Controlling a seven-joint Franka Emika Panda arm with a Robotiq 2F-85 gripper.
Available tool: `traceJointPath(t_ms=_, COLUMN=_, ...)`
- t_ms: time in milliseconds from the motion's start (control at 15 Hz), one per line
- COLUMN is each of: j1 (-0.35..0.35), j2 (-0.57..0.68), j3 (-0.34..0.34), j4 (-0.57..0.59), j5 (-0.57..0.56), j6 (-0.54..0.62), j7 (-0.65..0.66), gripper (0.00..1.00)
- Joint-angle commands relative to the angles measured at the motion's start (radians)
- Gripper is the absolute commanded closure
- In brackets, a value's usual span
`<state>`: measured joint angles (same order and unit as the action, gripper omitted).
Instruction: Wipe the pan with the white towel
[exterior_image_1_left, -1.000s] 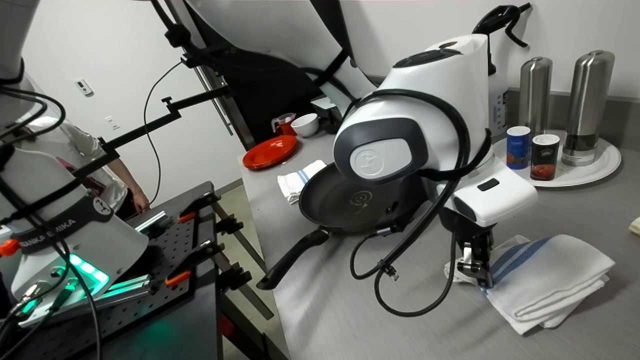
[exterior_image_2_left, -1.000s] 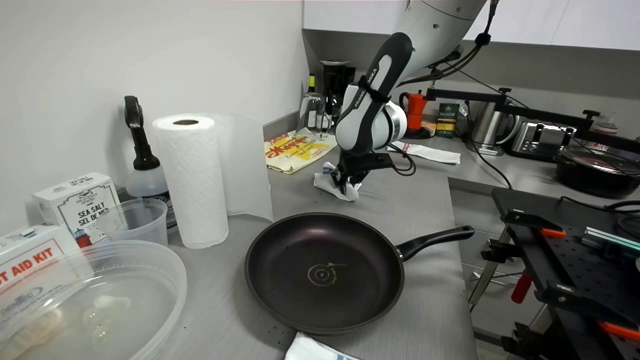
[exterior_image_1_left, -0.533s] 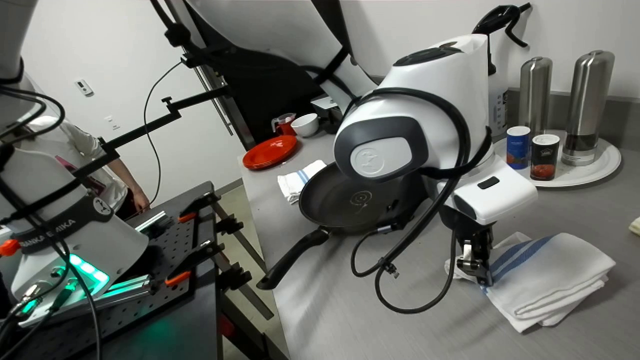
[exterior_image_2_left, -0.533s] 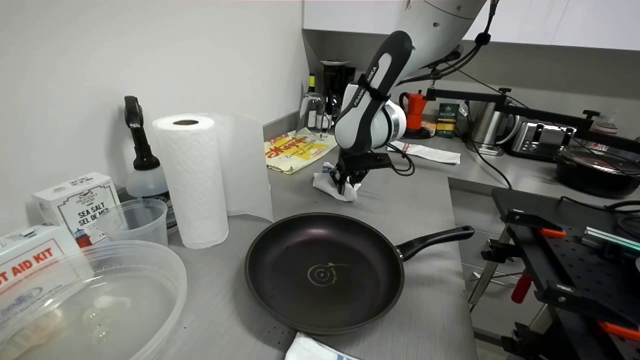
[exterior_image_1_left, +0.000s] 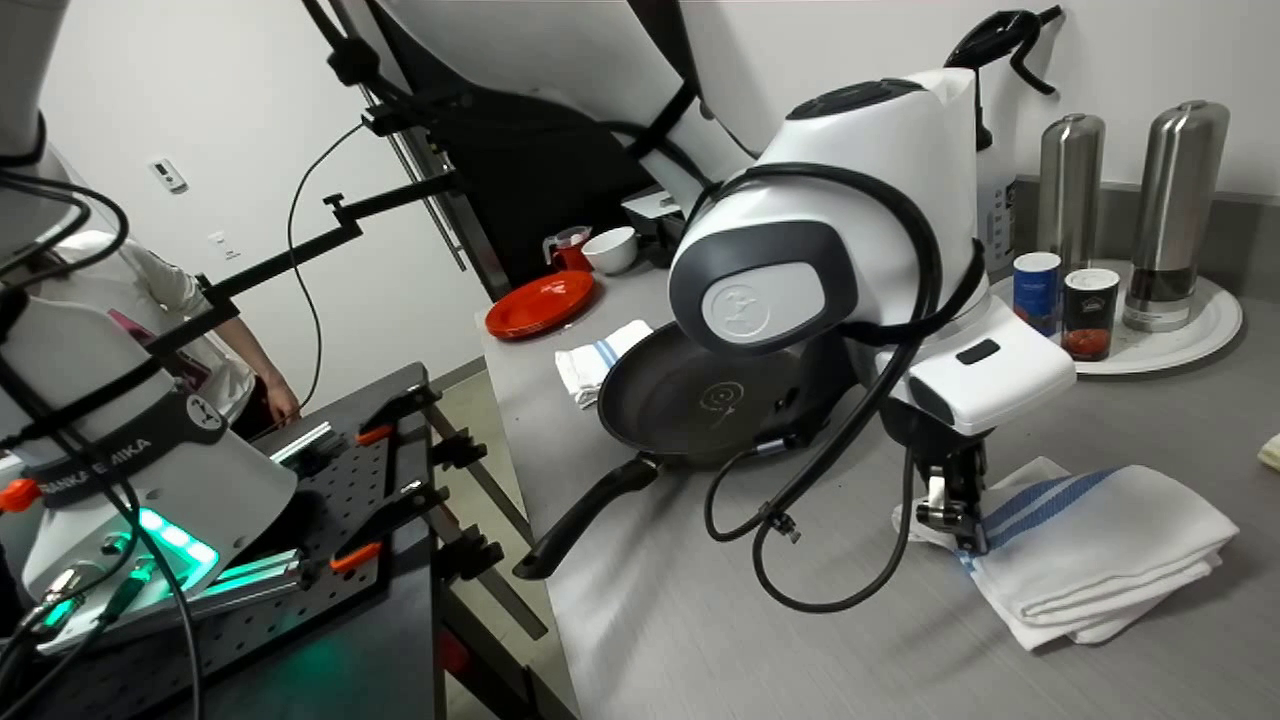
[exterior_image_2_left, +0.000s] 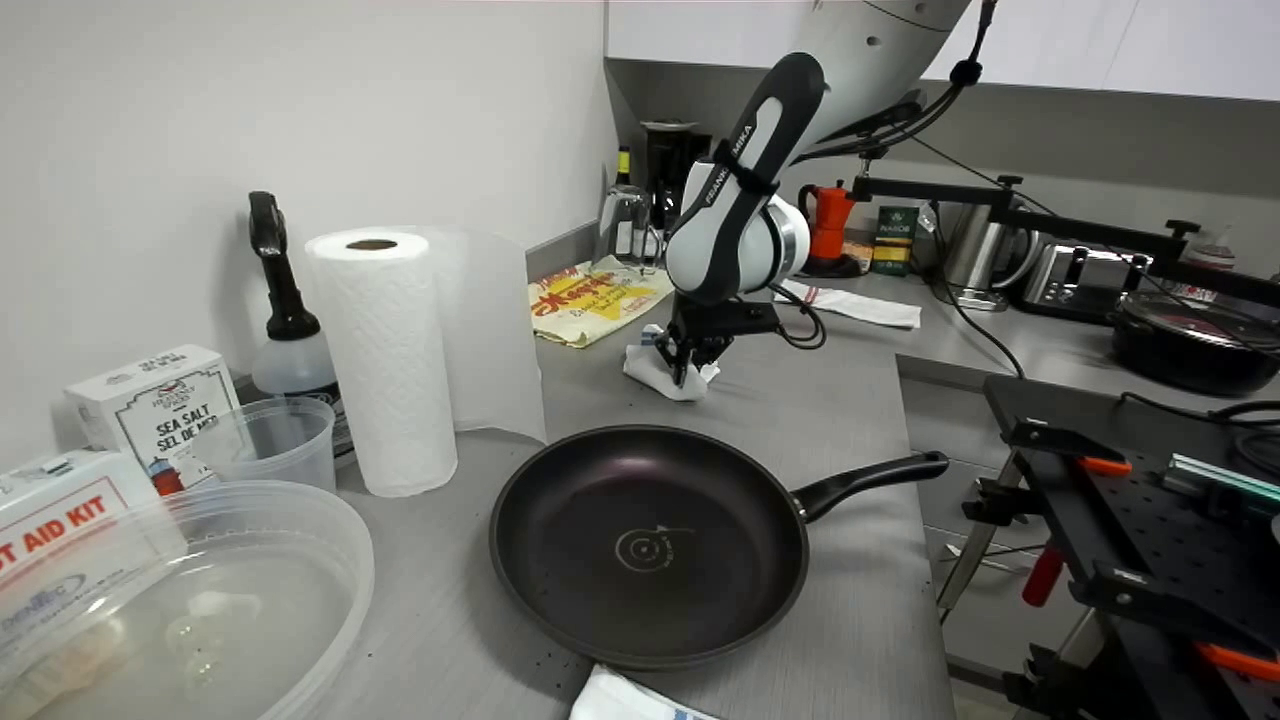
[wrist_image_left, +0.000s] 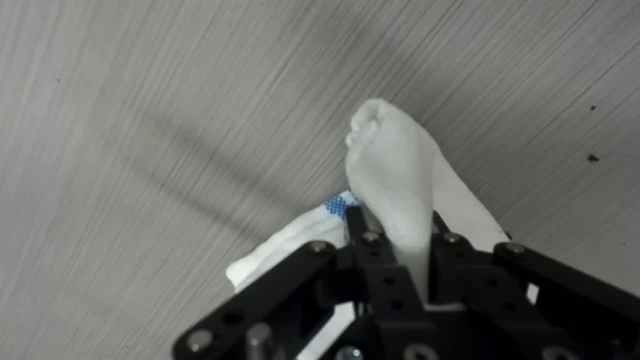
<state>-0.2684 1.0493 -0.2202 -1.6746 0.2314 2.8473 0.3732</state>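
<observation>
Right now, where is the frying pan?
In an exterior view, the frying pan sits on the counter, below centre, right of the paper roll, beside a folded towel.

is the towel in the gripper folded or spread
Folded: in an exterior view the white towel shows stacked layers along its edge; in the wrist view, the gripper pinches part of it.

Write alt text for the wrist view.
A black claw at the bottom pinches a fold of the white towel, which shows a blue patch. A brushed gray counter fills the background, with a few dark specks toward the right.
</observation>
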Motion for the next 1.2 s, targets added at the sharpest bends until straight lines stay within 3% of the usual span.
traceJointPath(t_ms=0, j1=-0.017, j2=-0.030, j3=0.023, j4=-0.015, j5=0.026, j6=-0.018, j7=-0.026, gripper=0.96)
traceJointPath(t_ms=333, j1=-0.028, j2=-0.075, j3=0.045, j4=-0.044, j5=0.027, j6=-0.026, j7=-0.044, gripper=0.96)
traceJointPath(t_ms=667, j1=-0.049, j2=-0.217, j3=0.095, j4=-0.119, j5=0.019, j6=-0.089, j7=-0.125, gripper=0.96)
traceJointPath(t_ms=1133, j1=-0.027, j2=-0.494, j3=0.148, j4=-0.382, j5=0.011, j6=-0.162, j7=-0.266, gripper=0.96)
